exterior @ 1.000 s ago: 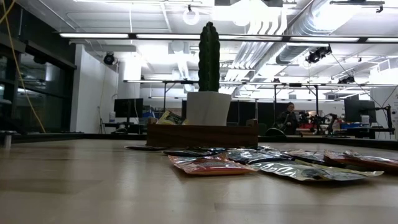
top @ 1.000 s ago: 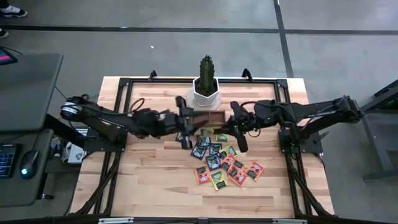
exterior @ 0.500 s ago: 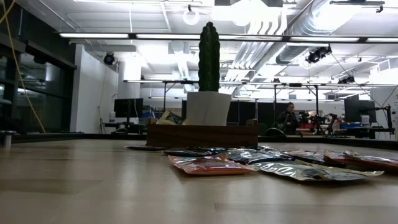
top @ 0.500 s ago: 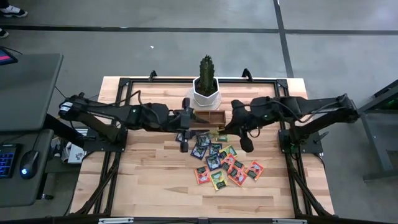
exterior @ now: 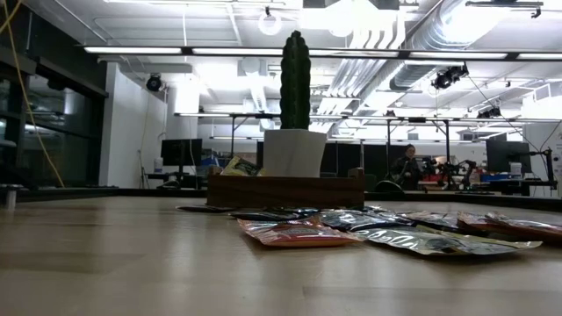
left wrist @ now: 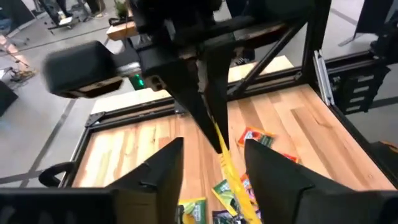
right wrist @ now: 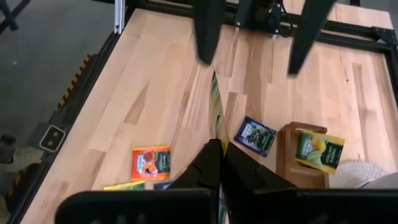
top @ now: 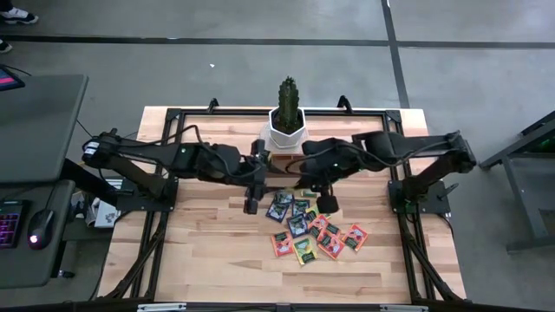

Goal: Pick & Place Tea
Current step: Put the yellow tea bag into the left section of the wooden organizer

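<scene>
1. The right tool (right wrist: pixel 217 145) is hanging above the bench (top: pixel 199 251), near the middle, just in front of the wooden tray (right wrist: pixel 286 155).
2. Its two fingers are squeezing tight together, and they are pinching one yellow-green tea bag (right wrist: pixel 216 109).
3. This tea bag is sticking out from the tip of the right tool, thin edge on, up in the air and not touching the bench.
4. The left tool (left wrist: pixel 212 144) is facing the right tool, tip to tip.
5. Its fingers (left wrist: pixel 163 168) are standing wide apart, one on each side of the yellow-green tea bag, and they are not gripping it.
6. The left tool is holding nothing.
7. Most of the other tea bags (top: pixel 308 227) are lying flat in a loose heap on the bench, in front of the tray and partly under the right tool.
8. In the heap, orange-red, dark blue and yellow-green bags are mixing and lying partly on top of each other.
9. One dark blue tea bag (right wrist: pixel 255 135) is lying on the bench just beside the tray.
10. One orange-red tea bag (right wrist: pixel 151 163) is lying farther off on the wood.
11. Another yellow tea bag (right wrist: pixel 318 151) is sitting inside the tray, leaning at a tilt.
12. A tall green cactus (exterior: pixel 295 79) in a white pot (exterior: pixel 294 151) is standing right behind the tray.
</scene>
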